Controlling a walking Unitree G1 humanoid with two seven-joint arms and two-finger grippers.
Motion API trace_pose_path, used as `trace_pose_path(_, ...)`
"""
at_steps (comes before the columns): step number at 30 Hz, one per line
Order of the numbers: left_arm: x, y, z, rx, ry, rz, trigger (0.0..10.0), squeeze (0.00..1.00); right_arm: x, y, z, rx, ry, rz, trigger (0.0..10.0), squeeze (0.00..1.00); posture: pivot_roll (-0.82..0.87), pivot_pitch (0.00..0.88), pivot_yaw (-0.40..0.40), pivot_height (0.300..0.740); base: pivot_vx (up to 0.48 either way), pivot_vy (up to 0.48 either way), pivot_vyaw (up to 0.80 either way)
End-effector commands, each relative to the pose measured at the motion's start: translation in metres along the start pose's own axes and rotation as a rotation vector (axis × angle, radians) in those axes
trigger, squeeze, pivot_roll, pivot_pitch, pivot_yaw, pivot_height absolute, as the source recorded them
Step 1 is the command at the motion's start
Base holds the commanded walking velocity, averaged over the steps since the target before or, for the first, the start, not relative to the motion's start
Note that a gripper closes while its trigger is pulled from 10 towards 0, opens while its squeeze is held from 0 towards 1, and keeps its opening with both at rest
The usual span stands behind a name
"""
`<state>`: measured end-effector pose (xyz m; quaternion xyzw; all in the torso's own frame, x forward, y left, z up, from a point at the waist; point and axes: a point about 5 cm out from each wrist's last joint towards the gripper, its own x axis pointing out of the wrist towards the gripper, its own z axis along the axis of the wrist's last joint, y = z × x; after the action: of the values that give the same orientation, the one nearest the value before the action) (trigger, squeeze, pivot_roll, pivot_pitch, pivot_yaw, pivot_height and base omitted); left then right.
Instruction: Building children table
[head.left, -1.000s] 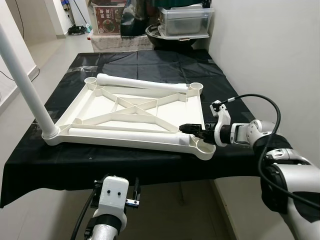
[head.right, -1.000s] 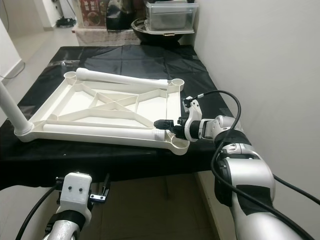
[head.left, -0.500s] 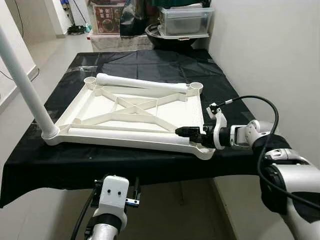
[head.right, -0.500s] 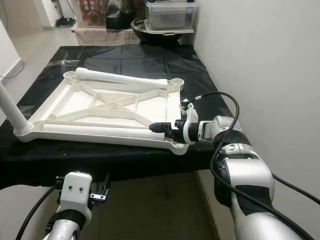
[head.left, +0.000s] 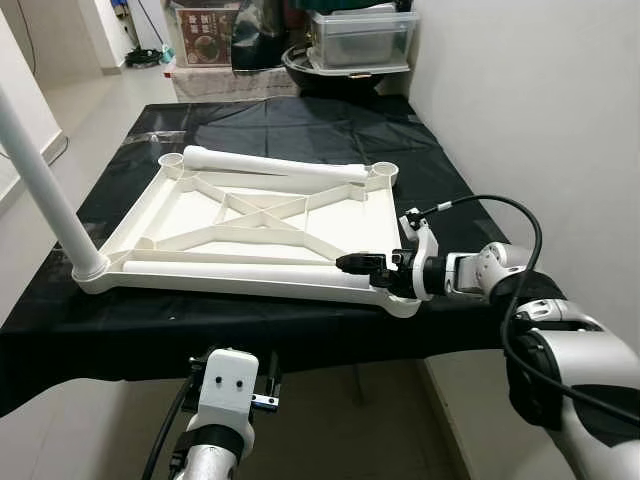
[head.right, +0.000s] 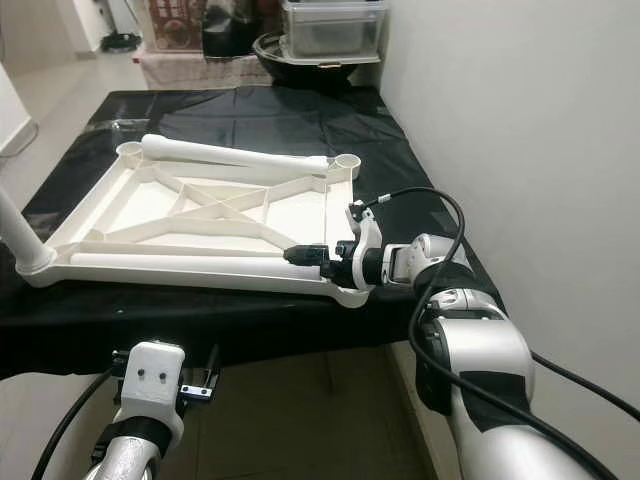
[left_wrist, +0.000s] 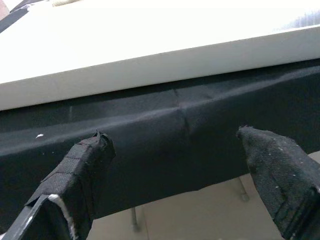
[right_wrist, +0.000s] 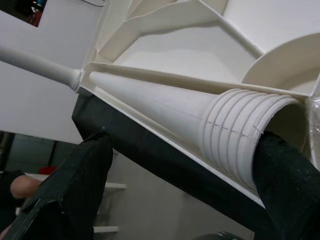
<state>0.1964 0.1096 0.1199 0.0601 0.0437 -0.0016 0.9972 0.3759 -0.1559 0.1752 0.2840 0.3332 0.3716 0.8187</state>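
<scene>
A white plastic tabletop (head.left: 190, 215) lies upside down on a table under a black cloth (head.left: 280, 120). One white leg (head.left: 40, 180) stands upright in its near-left corner socket. A loose leg (head.left: 270, 165) lies along the far rim and another loose leg (head.left: 240, 267) along the near rim. My right gripper (head.left: 345, 263) is open at the near-right corner, its fingers (right_wrist: 75, 190) straddling that near leg's threaded end (right_wrist: 250, 140). My left gripper (left_wrist: 175, 150) is open, low in front of the table, facing the draped cloth edge under the tabletop's rim.
A clear lidded box (head.left: 362, 40) and a dark bowl (head.left: 320, 70) stand behind the table's far end. A white wall (head.left: 540, 100) runs close along the right side. Open tiled floor (head.left: 90, 100) lies to the left.
My right gripper has slid left from the corner socket onto the near leg's threaded end. The camera has shifted slightly. The left arm has stayed put.
</scene>
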Motion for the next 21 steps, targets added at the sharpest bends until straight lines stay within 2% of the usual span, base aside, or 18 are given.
trace_pose_path(1, -0.0003, -0.0018, -0.0025, 0.002, 0.022, 0.005, 10.0, 0.0, 0.0072, 0.0087, -0.0016, 0.012, -0.007, 0.107, 10.0, 0.0, 0.08, 0.106, -0.042, 0.74, 0.0, 0.0, 0.0)
trace_pose_path(6, -0.0002, -0.0015, -0.0024, 0.001, 0.021, 0.007, 10.0, 0.0, 0.0062, 0.0164, 0.0012, -0.036, 0.011, 0.211, 10.0, 0.0, 0.08, 0.106, -0.042, 0.74, 0.0, 0.0, 0.0)
trace_pose_path(15, 0.0002, -0.0018, -0.0023, 0.004, 0.022, 0.005, 10.0, 0.0, 0.0077, 0.0134, 0.0031, -0.116, 0.027, 0.14, 10.0, 0.0, 0.08, 0.106, -0.042, 0.74, 0.0, 0.0, 0.0)
trace_pose_path(16, 0.0003, -0.0021, -0.0027, 0.005, 0.024, 0.005, 10.0, 0.0, 0.0082, 0.0127, 0.0025, -0.126, 0.033, 0.13, 9.4, 0.0, 0.08, 0.094, -0.05, 0.74, 0.0, 0.0, 0.0)
trace_pose_path(17, 0.0003, -0.0021, -0.0027, 0.005, 0.024, 0.005, 10.0, 0.0, 0.0082, 0.0127, 0.0025, -0.126, 0.033, 0.13, 9.4, 0.0, 0.08, 0.094, -0.05, 0.74, 0.0, 0.0, 0.0)
trace_pose_path(18, 0.0003, -0.0023, -0.0028, 0.005, 0.024, 0.004, 10.0, 0.0, 0.0091, 0.0119, 0.0024, -0.141, 0.033, 0.116, 0.0, 0.0, 0.08, 0.094, -0.05, 0.74, 0.0, 0.0, 0.0)
trace_pose_path(21, 0.0003, -0.0027, -0.0032, 0.006, 0.026, 0.005, 10.0, 0.0, 0.0101, 0.0112, 0.0016, -0.152, 0.036, 0.109, 0.0, 0.0, 0.08, 0.092, -0.05, 0.74, 0.0, 0.0, 0.0)
